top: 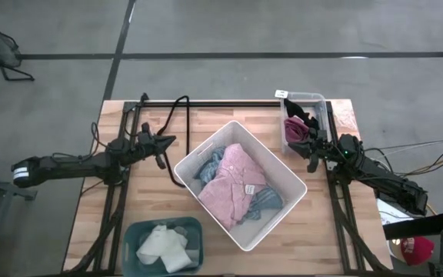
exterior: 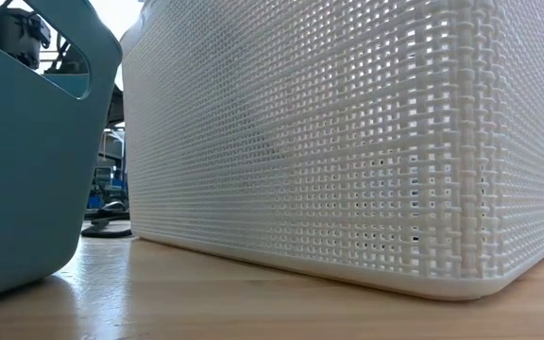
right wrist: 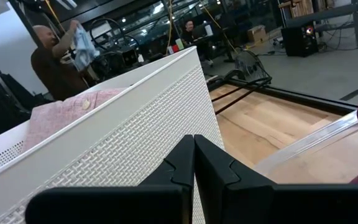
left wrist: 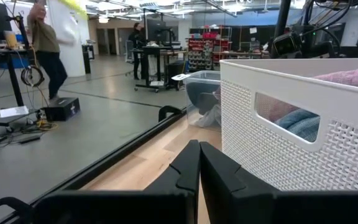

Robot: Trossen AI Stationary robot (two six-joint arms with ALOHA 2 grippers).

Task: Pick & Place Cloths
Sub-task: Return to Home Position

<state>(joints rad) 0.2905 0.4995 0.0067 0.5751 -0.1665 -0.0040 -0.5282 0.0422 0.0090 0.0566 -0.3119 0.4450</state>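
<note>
A pink cloth with a white tag (top: pixel 233 185) lies on top of a blue striped cloth (top: pixel 208 165) inside the white woven basket (top: pixel 274 163) at the table's middle. Cream-white cloths (top: pixel 164 245) fill the teal bin (top: pixel 134 235) near the front edge. Maroon and black cloths (top: pixel 298 123) sit in the clear bin (top: pixel 320 100) at the far right. My left gripper (top: pixel 162 151) hovers shut left of the basket, holding nothing. My right gripper (top: pixel 314 158) hovers shut between the basket and the clear bin, also holding nothing.
Black cables (top: pixel 177 108) run along the table's far edge and loop beside the basket's left corner. Bare wood shows at the near right of the table (top: pixel 337 238). People stand in the room beyond the table (left wrist: pixel 45 43).
</note>
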